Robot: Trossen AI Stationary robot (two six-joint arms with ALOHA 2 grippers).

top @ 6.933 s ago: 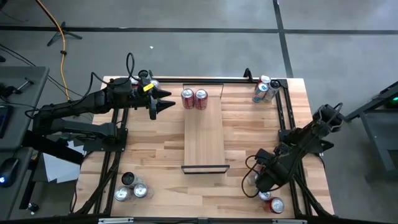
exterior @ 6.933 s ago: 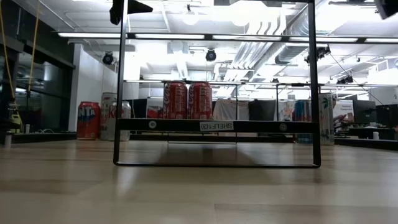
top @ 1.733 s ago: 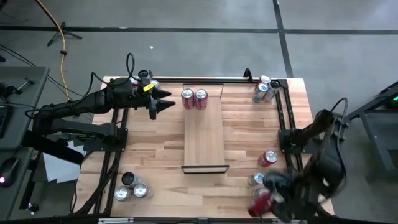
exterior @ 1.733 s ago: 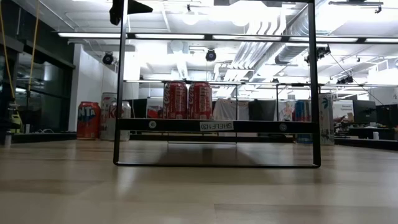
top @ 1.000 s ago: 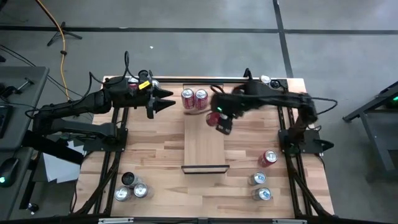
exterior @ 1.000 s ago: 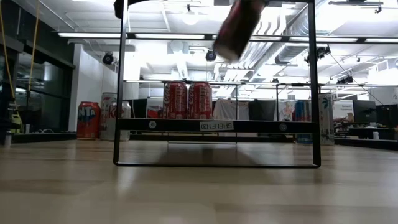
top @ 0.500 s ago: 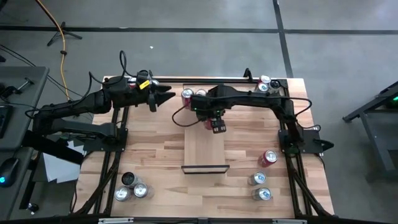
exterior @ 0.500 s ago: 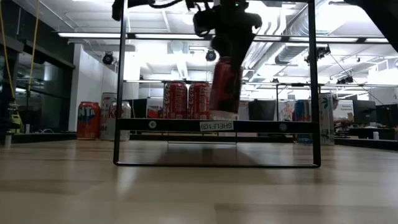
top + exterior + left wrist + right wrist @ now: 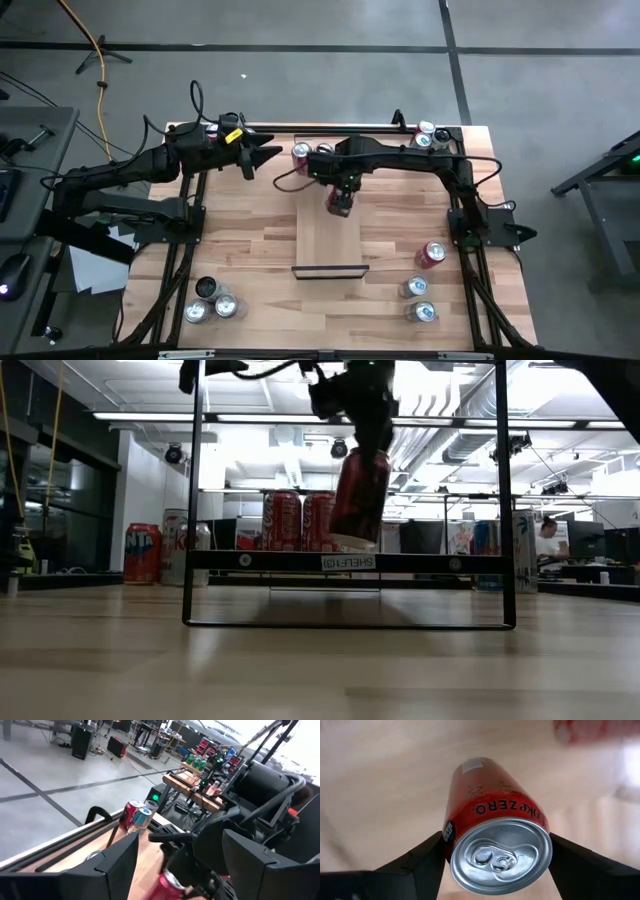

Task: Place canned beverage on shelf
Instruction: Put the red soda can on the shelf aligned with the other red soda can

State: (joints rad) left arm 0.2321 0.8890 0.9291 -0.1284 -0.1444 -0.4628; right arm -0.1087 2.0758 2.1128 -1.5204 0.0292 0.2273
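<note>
High view: the right gripper point(image 9: 340, 203) reaches over the shelf point(image 9: 329, 235) and holds a red can point(image 9: 339, 200) between its fingers, above the board's far half. Two more cans point(image 9: 301, 153) stand just beyond the fingers at the shelf's far end. The left gripper point(image 9: 270, 154) waits off the shelf's far-left corner, its fingers parted with nothing between them.

Low view: the right gripper point(image 9: 362, 435) comes from above, closed on the can's point(image 9: 359, 497) top. The can tilts, its base at the shelf point(image 9: 340, 561) board; whether it touches, I cannot tell. The two standing cans point(image 9: 283, 520) sit just beside it.

Left wrist view: the left fingers point(image 9: 114, 865) stand apart, empty. Ahead of them is the right arm, with the red can point(image 9: 171, 888) showing low between the fingers. Three cans point(image 9: 136, 816) stand farther off, by the table point(image 9: 145, 850) edge.

Right wrist view: the right fingers point(image 9: 417, 860) press both sides of the can point(image 9: 495, 845), lid toward the camera, pale wood beyond it.
</note>
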